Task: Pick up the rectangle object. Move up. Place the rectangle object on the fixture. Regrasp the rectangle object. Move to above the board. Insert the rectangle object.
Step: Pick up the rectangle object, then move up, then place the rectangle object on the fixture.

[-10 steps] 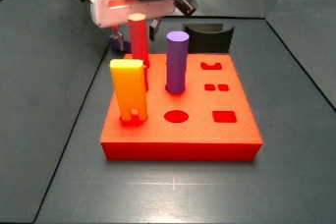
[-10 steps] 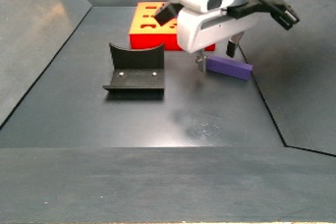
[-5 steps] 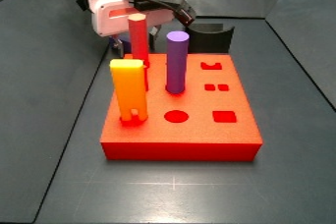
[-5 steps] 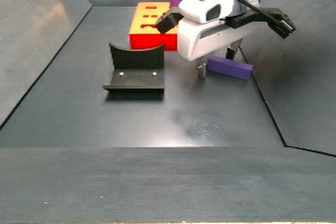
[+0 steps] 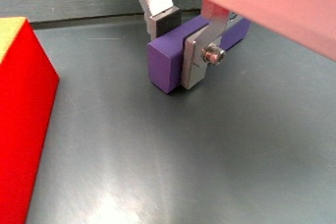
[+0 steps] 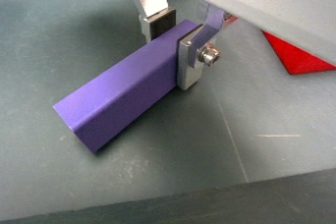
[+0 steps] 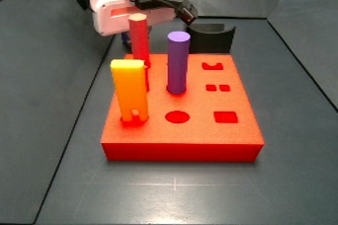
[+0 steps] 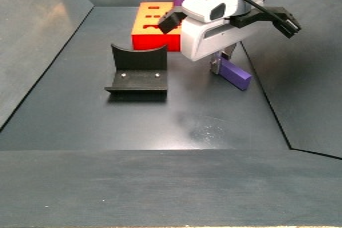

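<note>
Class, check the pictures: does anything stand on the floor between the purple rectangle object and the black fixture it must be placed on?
Nothing visible does. The gripper straddles the rectangle object; bare floor separates it from the fixture.

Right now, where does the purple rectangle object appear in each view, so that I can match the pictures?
Wrist view: rectangle object between the end effector plates, seen end-on.
Wrist view: rectangle object seen lengthwise, one end between the plates.
Side view: partly visible; behind the board.
Side view: rectangle object below the end effector, right of the fixture.
Shared landmark: the red-orange board.
</note>
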{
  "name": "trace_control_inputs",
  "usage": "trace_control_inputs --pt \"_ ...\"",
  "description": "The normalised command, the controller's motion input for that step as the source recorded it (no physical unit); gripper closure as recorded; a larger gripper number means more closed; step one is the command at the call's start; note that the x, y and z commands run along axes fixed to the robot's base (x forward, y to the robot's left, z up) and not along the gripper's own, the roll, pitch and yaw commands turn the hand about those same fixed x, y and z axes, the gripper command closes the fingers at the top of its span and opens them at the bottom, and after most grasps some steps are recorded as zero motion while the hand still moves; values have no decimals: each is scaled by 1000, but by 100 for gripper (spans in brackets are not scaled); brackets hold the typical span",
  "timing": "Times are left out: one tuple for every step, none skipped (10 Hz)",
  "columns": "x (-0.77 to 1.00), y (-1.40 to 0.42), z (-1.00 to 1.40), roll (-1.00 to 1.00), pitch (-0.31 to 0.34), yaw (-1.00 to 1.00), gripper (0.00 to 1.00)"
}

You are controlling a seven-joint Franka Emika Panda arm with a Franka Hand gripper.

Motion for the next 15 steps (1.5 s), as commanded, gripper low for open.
trace_control_inputs --pt "0 0 0 0 0 0 100" --pt "0 0 0 0 0 0 100" --pt "0 0 0 0 0 0 100" --pt "0 0 0 0 0 0 100" --pt "0 0 0 0 0 0 100" --pt "0 0 0 0 0 0 100" --pt "0 0 833 0 0 0 100" --pt "37 67 887 5 -30 29 100" --pt "0 63 784 10 2 23 100" --pt "-6 41 661 17 21 8 100" --pt "-11 29 520 28 40 -4 100" --pt "-9 23 324 46 45 -14 100" --pt "-16 21 170 59 46 -16 100" --pt "0 0 1000 0 0 0 100" --pt "1 -1 1000 4 5 -1 100"
